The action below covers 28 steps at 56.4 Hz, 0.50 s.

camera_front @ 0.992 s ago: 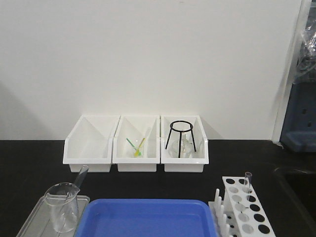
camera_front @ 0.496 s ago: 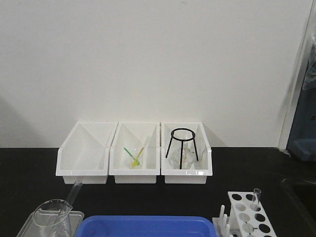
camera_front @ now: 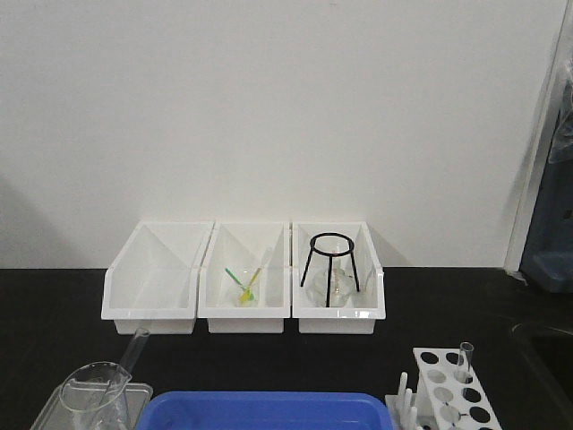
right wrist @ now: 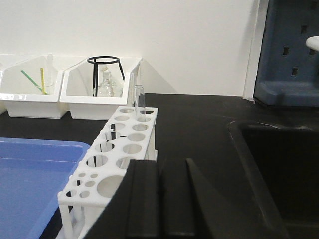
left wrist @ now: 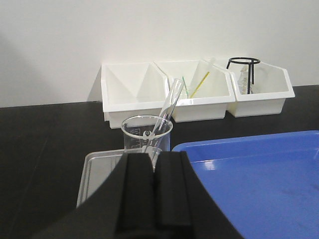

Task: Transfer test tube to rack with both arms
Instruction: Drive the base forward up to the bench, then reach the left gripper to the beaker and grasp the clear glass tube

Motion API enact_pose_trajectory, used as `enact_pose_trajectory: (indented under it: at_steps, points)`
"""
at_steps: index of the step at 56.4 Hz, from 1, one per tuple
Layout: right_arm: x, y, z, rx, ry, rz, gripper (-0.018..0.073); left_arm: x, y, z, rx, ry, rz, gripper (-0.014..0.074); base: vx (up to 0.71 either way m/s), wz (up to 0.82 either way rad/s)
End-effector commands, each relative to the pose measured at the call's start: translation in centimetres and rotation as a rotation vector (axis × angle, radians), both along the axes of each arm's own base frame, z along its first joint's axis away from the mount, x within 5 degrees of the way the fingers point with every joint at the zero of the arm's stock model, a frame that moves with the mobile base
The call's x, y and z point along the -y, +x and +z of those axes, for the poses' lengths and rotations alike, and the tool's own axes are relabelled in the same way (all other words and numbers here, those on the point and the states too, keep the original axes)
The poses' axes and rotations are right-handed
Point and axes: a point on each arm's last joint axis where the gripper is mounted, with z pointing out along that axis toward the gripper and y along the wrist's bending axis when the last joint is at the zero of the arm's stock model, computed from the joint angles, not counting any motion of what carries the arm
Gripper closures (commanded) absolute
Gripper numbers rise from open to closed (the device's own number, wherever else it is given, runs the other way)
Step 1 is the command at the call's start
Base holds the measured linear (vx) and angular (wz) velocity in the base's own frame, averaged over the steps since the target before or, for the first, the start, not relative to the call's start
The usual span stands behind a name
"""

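1. My left pincer [left wrist: 153, 159] sits at the bottom centre of its wrist view. Its fingers are pressed together and there is nothing between them.
2. Right above it in that frame is the beaker [left wrist: 147, 135], standing on a clear tray [left wrist: 94, 172]. The tube [left wrist: 168, 102] leans inside it, its mouth tilted to the upper right, well past the rim.
3. In the front view, beaker and tube sit in the lower left corner.
4. The blue tray [left wrist: 259, 169] fills the lower right of my left wrist view, just beside the clear tray.
5. My right pincer [right wrist: 159, 167] is at the bottom centre of its own view, fingers together, gripping nothing.
6. Just above it, left of centre, is the rack [right wrist: 117, 149]. A second tube [right wrist: 139, 102] stands upright in a hole at its far end.
7. Three white bins [camera_front: 243, 305] line the wall across the middle of the front view, on the black counter [camera_front: 54, 313]. A black tripod [camera_front: 329, 240] stands in the rightmost bin.
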Motion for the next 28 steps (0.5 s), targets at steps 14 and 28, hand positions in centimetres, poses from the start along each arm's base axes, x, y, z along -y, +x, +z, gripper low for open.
enact_pose_trajectory:
  at_steps: [14, 28]
  points:
    - [0.0, -0.4, 3.6, 0.365, 0.014, 0.005, 0.0567, -0.1, -0.8, 4.6, 0.368, -0.103, -0.007, 0.0603, 0.00, 0.00]
    - [0.1, -1.5, 16.0, 0.550, -0.077, -0.017, 0.0567, -0.4, -3.3, 15.9, 0.593, -0.081, -0.011, 0.0603, 0.00, 0.00]
